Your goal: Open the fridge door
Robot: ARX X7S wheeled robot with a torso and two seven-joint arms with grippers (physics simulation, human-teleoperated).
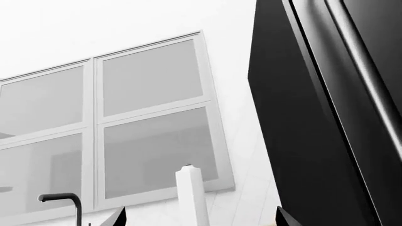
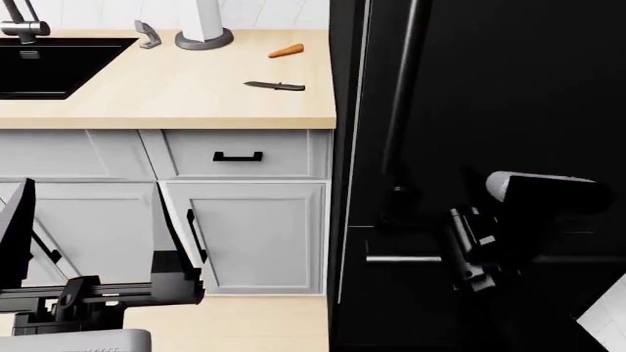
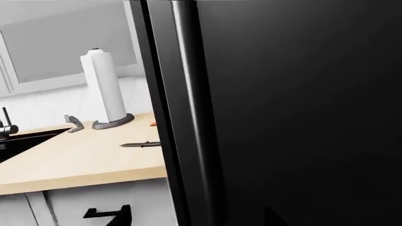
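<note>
Two grippers in play, nothing gripped for sure. Low in the head view, left gripper (image 2: 93,220) released, fingers (image 2: 178,249) spread wide, nothing between them, hanging in front of the grey cabinet doors (image 2: 259,235), well clear of the fridge. Same story from the left wrist view: two dark fingertips far apart at the frame edge, aimed up at pale framed glass panes (image 1: 150,117) and the fridge's black side.

Over to the right: fridge door (image 2: 509,88), big glossy black panel, standing just beside the end of the wooden countertop (image 2: 176,95), looking flush with the fridge body, a thin pale line along its near edge. Long vertical bar handle (image 2: 401,110) running down its left side. From the right wrist view, that same door (image 3: 301,94) filling most of the frame, handle (image 3: 195,117) close up.

Right gripper (image 2: 470,253) down low against the black front, near the bottom of the vertical handle and just beside the horizontal bar (image 2: 401,258) of the lower drawer front. Black on black there: clenched or released, impossible to tell, and touching or not, equally unclear.

On the countertop: paper towel roll (image 2: 204,22) upright on its stand, carrot (image 2: 286,50), knife (image 2: 275,86), black sink (image 2: 49,66) off to the far left, faucet (image 2: 25,26) behind it.
</note>
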